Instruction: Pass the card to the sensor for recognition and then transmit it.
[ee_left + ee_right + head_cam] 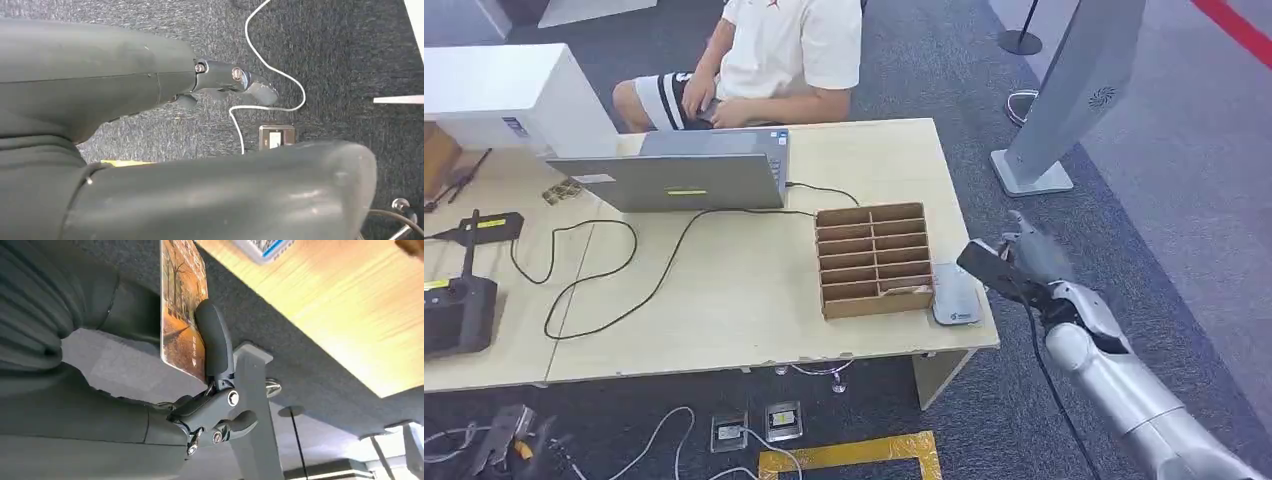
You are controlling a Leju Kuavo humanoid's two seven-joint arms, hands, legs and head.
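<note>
My right hand hovers just off the table's right end and pinches a card, dark from the head view. In the right wrist view the card shows an orange autumn picture, clamped between thumb and a finger of that hand. The grey sensor pad lies flat on the table's right end, a little left of the card; its corner shows in the right wrist view. My left hand hangs over the carpet floor, fingers loosely extended, holding nothing.
A wooden slotted box stands just left of the sensor. A laptop, cables and black devices lie further left. A person sits behind the table. A grey kiosk stand rises at the right.
</note>
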